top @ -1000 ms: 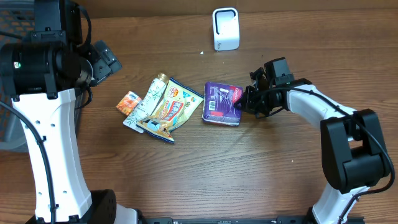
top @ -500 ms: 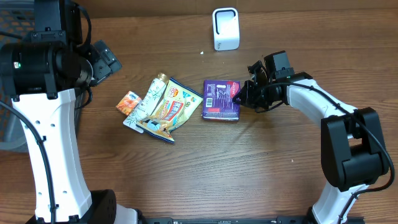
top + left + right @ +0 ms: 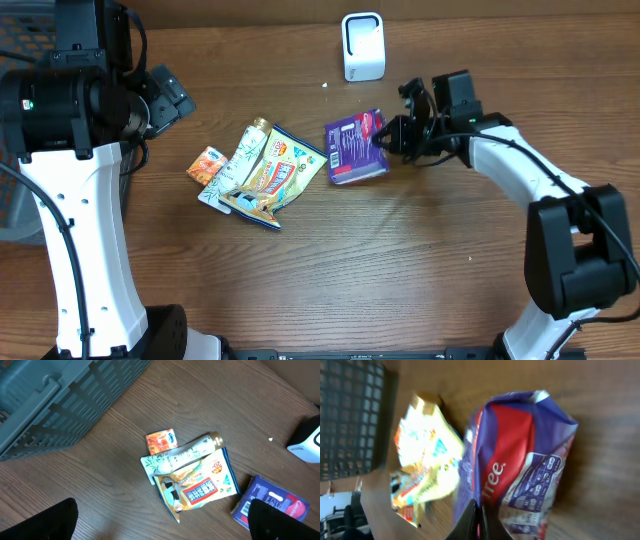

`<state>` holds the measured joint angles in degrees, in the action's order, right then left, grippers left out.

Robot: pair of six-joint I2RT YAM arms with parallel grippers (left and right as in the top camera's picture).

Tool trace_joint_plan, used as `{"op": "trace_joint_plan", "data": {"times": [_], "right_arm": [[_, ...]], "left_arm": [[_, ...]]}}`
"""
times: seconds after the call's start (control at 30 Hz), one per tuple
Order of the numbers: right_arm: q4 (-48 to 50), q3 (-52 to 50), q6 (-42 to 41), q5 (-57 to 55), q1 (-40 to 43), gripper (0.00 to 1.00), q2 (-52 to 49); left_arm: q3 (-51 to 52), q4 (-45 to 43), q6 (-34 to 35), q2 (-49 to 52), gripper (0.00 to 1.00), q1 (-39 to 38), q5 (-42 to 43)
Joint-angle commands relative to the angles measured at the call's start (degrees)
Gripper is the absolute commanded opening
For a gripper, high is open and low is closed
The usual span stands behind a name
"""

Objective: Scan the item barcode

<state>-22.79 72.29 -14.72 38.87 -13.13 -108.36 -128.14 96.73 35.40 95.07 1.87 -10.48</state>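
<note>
- The purple packet (image 3: pixel 356 148) is pinched at its right edge by the right gripper (image 3: pixel 386 140). It sits tilted above the middle of the table (image 3: pixel 350 280), just on the near side of the white scanner (image 3: pixel 362 46).
- The right wrist view is blurred. The packet's small white print shows, but no barcode can be made out in that view.
- In the left wrist view the packet is cut off at the lower right, partly behind a dark finger.
- The packet is glossy purple with a red panel and white lettering, creased where it is pinched.
- The right gripper's jaws are clamped tight on the packet's edge.
- The left gripper (image 3: pixel 168 98) hangs high at the far left with its jaws spread wide, holding nothing.
- To the left lies a heap: a yellow snack bag (image 3: pixel 280 172), a pale tube (image 3: pixel 240 158) and an orange sachet (image 3: pixel 206 165).
- A grey basket (image 3: pixel 50 400) stands at the far left.
</note>
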Motion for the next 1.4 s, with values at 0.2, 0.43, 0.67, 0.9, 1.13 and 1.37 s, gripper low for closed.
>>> {"op": "trace_joint_plan", "data": {"times": [0.2,0.43,0.67,0.9,1.13,1.37], "right_arm": [[-0.7,2.8,0.6,0.5,2.4,0.04,2.7],[-5.7,2.8,1.2,-11.0,2.4,0.37,2.7],[-5.8,2.8,1.2,-24.7,2.4,0.83,2.7],[-4.7,2.7,1.3,-23.2,2.4,0.84,-0.5],[-3.0,2.7,1.3,-11.0,2.4,0.84,-6.3],[-3.0,2.7,1.0,-9.1,2.3,0.69,-10.3]], "left_arm": [[-0.2,0.1,-1.1,0.4,1.00,0.0,0.2],[-0.2,0.1,-1.1,0.4,1.00,0.0,0.2],[-0.2,0.1,-1.1,0.4,1.00,0.0,0.2],[-0.2,0.1,-1.1,0.4,1.00,0.0,0.2],[-0.2,0.1,-1.1,0.4,1.00,0.0,0.2],[-0.2,0.1,-1.1,0.4,1.00,0.0,0.2]]}}
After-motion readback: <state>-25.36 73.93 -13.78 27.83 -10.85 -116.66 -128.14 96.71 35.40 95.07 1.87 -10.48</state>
